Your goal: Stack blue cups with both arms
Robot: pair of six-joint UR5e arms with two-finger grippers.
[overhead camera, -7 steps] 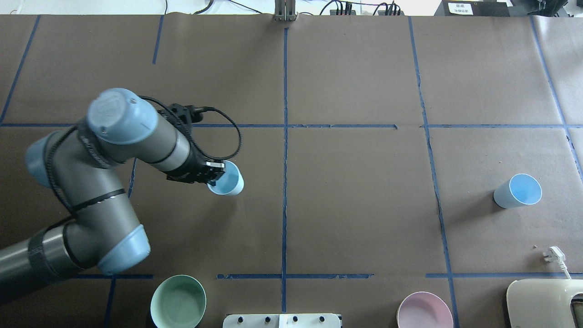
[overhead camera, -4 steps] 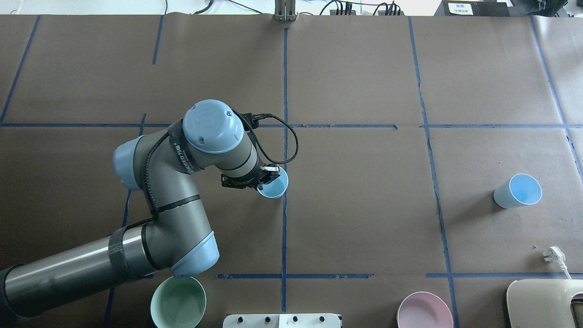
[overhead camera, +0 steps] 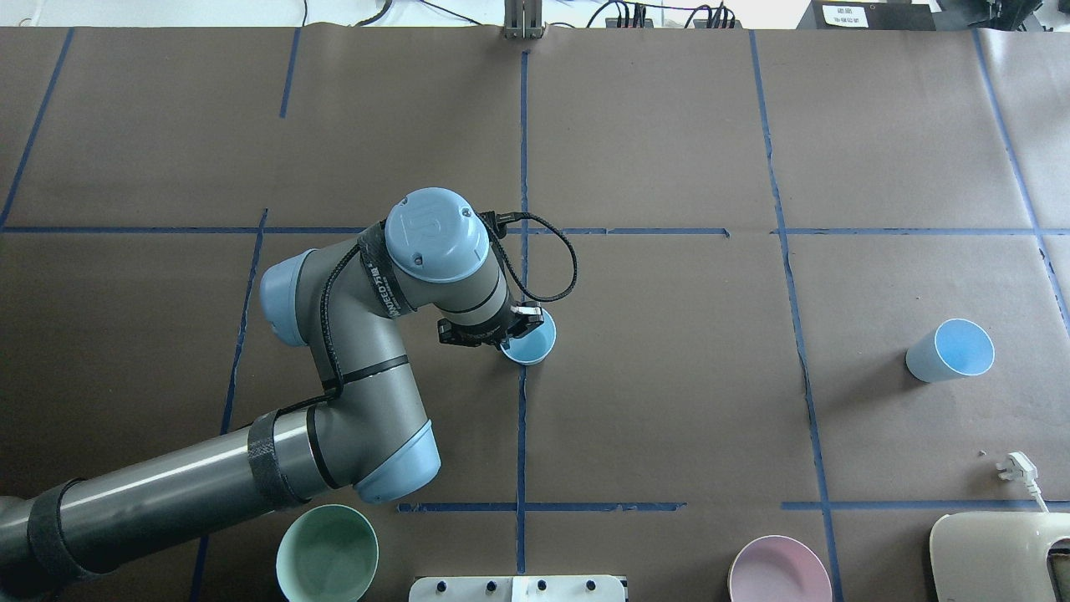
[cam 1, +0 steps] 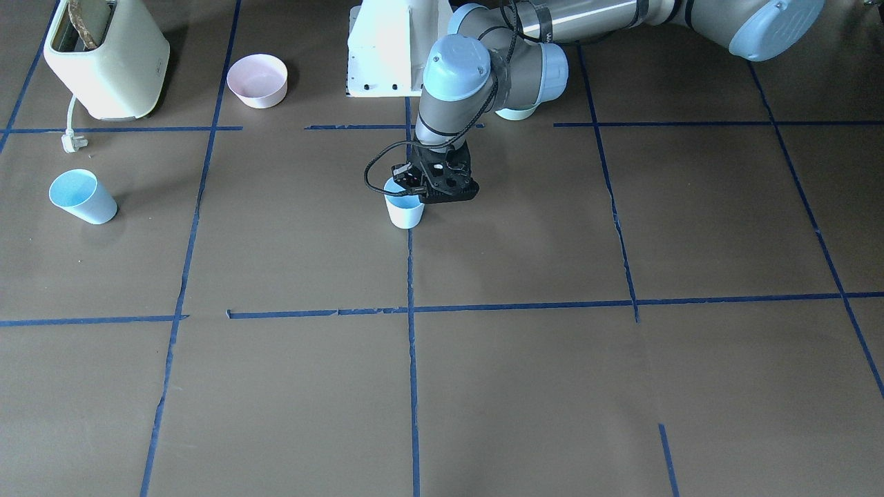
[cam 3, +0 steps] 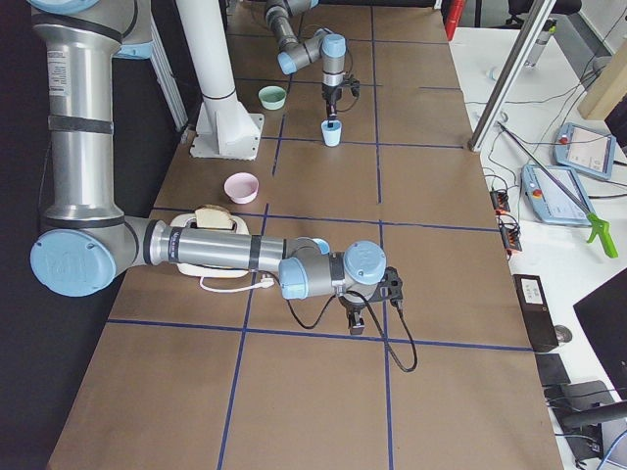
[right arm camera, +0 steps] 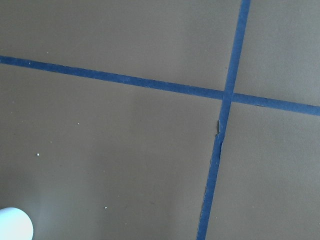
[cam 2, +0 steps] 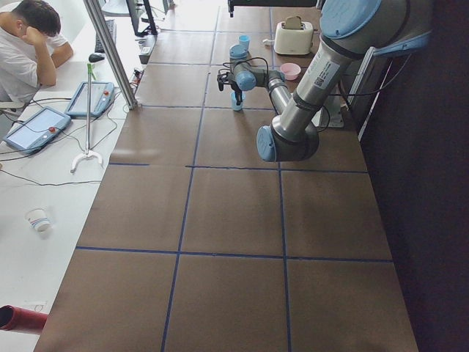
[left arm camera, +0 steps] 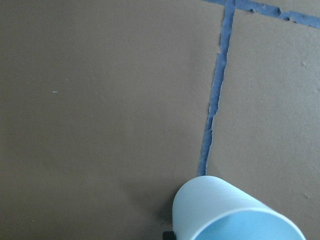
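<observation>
One blue cup (overhead camera: 532,343) stands upright on the centre tape line. My left gripper (overhead camera: 515,324) is shut on its rim on the left side. The front-facing view shows this cup (cam 1: 405,211) under the gripper (cam 1: 409,194), at or just above the table. It fills the lower edge of the left wrist view (left arm camera: 225,210). The second blue cup (overhead camera: 950,351) stands alone at the right, also seen in the front-facing view (cam 1: 81,197). My right gripper (cam 3: 361,315) shows only in the exterior left and right views, low over the table; I cannot tell whether it is open or shut.
A mint-green bowl (overhead camera: 326,552) and a pink bowl (overhead camera: 779,572) sit at the near edge beside the white pedestal (cam 1: 383,48). A cream toaster (overhead camera: 999,556) with its plug (overhead camera: 1016,468) is at the near right. A person (cam 2: 29,44) sits beyond the far edge.
My left arm has carried the blue cup to the right, from the left section to the centre tape line. The second cup has not moved.
</observation>
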